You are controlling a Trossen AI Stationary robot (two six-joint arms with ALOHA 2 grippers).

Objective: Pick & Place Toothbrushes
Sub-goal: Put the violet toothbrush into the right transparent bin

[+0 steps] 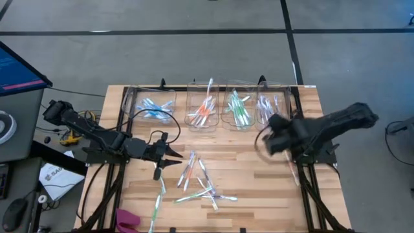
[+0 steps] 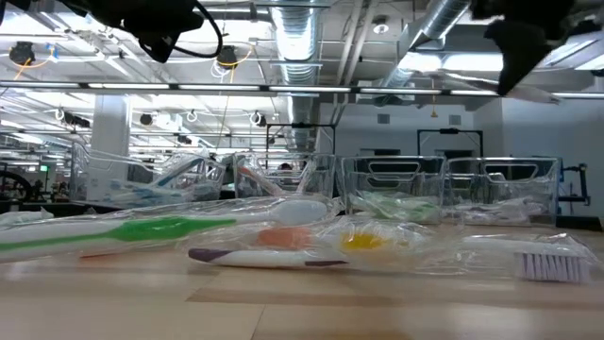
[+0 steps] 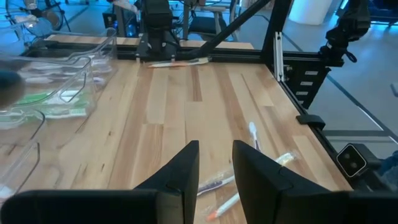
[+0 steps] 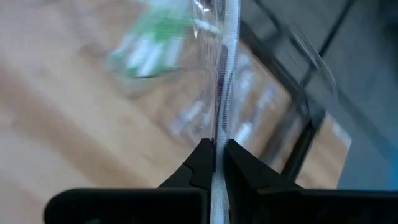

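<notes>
right gripper point(image 4: 218, 163) | jaws pinch toothbrush point(image 4: 227, 93) | above bins point(image 1: 268, 107)

We can read almost nothing here. A white paper point(image 1: 55, 178) on the floor, out beyond the left gripper point(image 1: 173, 154) on its arm's side, carries dark letters (perhaps "SA", too small for us to be sure). Nothing else is legible.

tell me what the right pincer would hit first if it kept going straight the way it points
Probably the clear plastic bin holding purple-accented toothbrushes, at the row's right end. The right pincer, shut on a wrapped toothbrush, points toward that bin; depth is unclear.
</notes>
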